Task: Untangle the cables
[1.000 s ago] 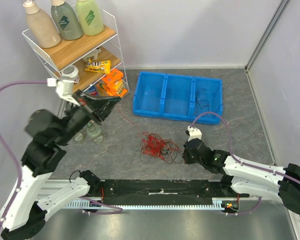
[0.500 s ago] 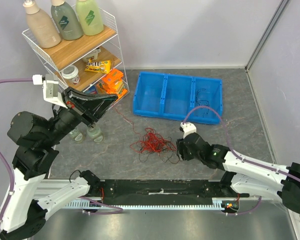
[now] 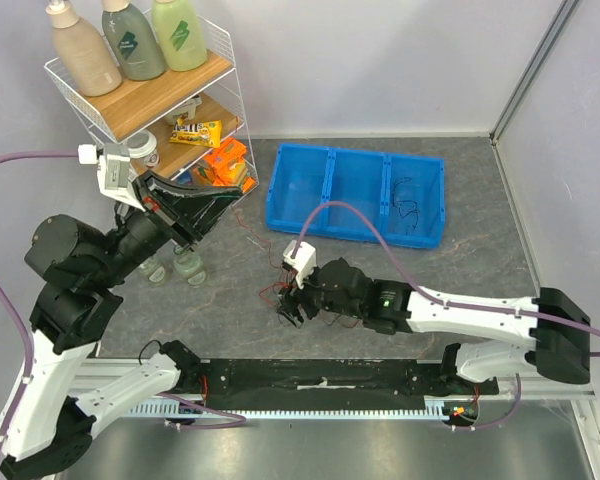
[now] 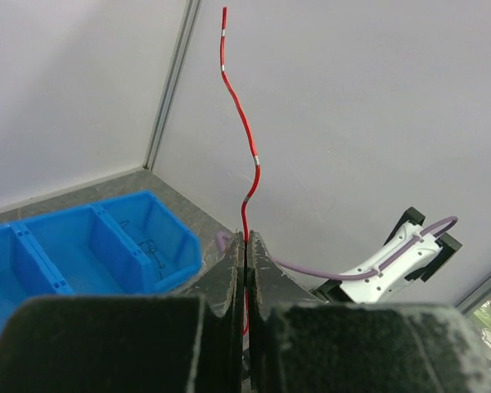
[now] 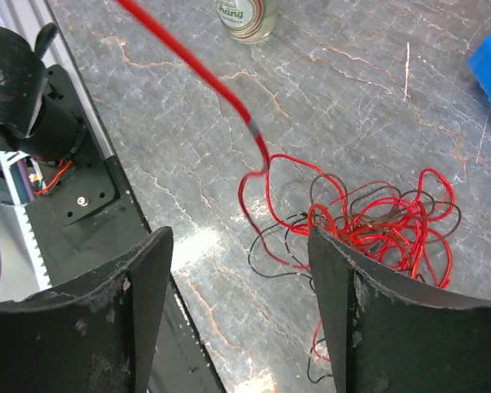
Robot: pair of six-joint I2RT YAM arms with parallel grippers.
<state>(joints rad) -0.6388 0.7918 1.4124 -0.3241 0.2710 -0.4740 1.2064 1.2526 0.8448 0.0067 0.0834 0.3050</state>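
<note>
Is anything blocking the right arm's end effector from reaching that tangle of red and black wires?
Nothing visible does. The right end effector hangs open just above the wire tangle, with no object between them.

The space is enclosed by plain, pale lilac-grey walls: a back wall [image 3: 380, 60] and a right wall [image 3: 580, 150], joined at a metal corner post [image 3: 532, 68]. A white skirting strip [image 3: 380, 134] is run along the foot of the back wall. The tabletop [image 3: 480, 260] is finished in grey marbled stone and evenly lit. A white wire rack [image 3: 165, 95] with wooden shelves is placed at the back left; three bottles [image 3: 130, 40] are stood on top and snack packets [image 3: 197, 130] are kept below. A blue three-compartment bin [image 3: 340, 230] is set near the back wall.
</note>
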